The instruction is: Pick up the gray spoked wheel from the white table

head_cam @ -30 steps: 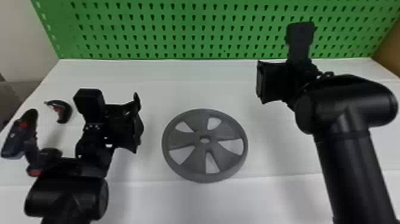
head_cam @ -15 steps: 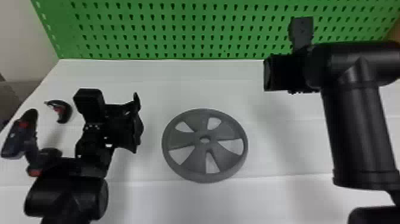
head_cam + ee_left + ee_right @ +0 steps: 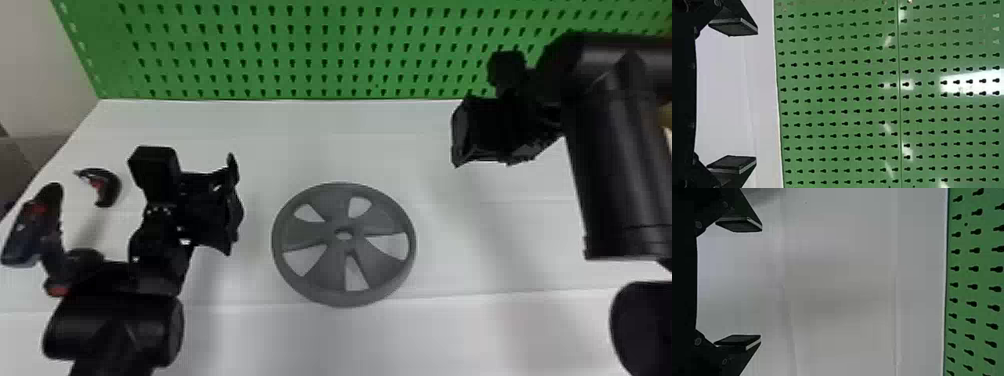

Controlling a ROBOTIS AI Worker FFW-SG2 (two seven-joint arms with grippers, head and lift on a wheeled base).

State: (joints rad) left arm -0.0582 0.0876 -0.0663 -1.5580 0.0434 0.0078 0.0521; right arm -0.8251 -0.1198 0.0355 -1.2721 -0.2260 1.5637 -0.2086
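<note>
The gray spoked wheel (image 3: 315, 280) lies flat on the white table (image 3: 350, 145), near the middle of the head view. To its left stands my left gripper (image 3: 234, 205), apart from the wheel. My right gripper (image 3: 456, 135) is above the table, to the right of the wheel and farther back. In the left wrist view, the left gripper (image 3: 756, 96) has its two fingers wide apart with nothing between them. The right wrist view likewise shows the right gripper (image 3: 761, 282) open, over bare white tabletop.
A green perforated board (image 3: 320, 50) rises along the table's back edge. On the far left, beside my left arm, lie a black and red power drill (image 3: 35, 227) and a small dark curved object (image 3: 107, 187).
My right arm has shifted outward to the right, and its gripper has swung and dropped lower in the head view. The left arm and the wheel have stayed put.
</note>
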